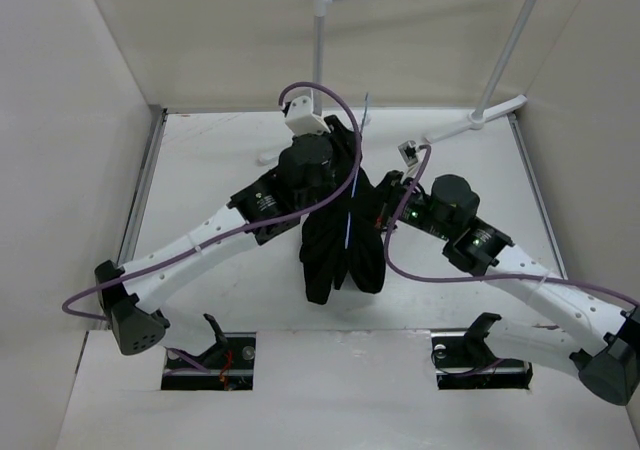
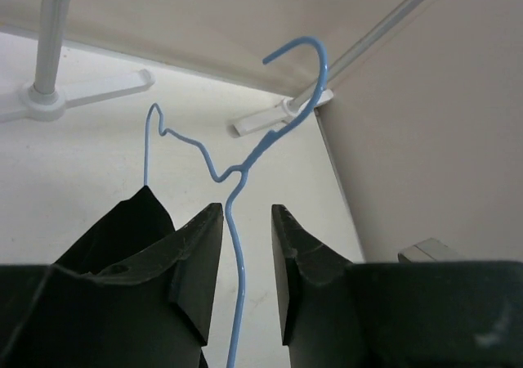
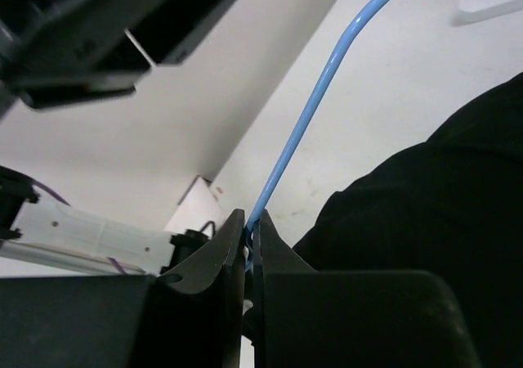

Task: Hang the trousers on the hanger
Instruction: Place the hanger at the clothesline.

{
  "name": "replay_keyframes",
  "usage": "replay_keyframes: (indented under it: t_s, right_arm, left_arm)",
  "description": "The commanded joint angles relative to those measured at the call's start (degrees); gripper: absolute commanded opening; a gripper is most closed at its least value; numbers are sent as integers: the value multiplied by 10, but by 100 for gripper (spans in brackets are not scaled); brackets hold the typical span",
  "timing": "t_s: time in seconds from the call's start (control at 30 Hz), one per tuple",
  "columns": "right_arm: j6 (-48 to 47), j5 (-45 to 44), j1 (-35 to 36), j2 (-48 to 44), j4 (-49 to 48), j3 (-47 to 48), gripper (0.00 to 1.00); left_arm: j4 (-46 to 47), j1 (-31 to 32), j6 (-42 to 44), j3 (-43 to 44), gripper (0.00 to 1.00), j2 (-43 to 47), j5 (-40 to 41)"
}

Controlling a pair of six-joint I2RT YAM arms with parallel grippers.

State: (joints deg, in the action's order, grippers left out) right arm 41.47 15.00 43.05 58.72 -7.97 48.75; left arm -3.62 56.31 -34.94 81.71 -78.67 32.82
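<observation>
The trousers (image 1: 335, 240) hang as a bunched black mass over the middle of the counter (image 1: 220, 150), between the two arms, with the thin blue hanger (image 3: 306, 114) running through them. The right end effector (image 3: 249, 221) is pressed together on the hanger's wire, the dark cloth just to its right. The left end effector (image 2: 247, 213) stands spread, the wire passing up between its fingers with a gap on each side. The white rack (image 1: 320, 50) stands at the far edge.

White table (image 1: 220, 160), garment rack (image 1: 510, 48) standing there
</observation>
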Motion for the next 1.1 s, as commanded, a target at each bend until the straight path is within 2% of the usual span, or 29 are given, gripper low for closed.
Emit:
replay_keyframes:
  t_s: [0.0, 0.13, 0.43, 0.8, 1.07]
  right_arm:
    - [-65, -2, -8, -19, 12, 63, 0]
    - [-107, 2, -34, -15, 49, 101, 0]
    - [-162, 28, -127, 28, 73, 229, 0]
    - [-188, 78, -282, 205, 82, 452, 0]
    - [-205, 77, -347, 307, 120, 586, 0]
  left_arm:
    - [44, -13, 0, 4, 32, 26, 4]
    - [57, -28, 3, 9, 42, 34, -3]
    - [41, -87, 7, -9, 43, 91, -16]
    - [-44, -136, -18, -130, 47, 150, -56]
    - [-47, -178, -47, -196, 47, 170, -108]
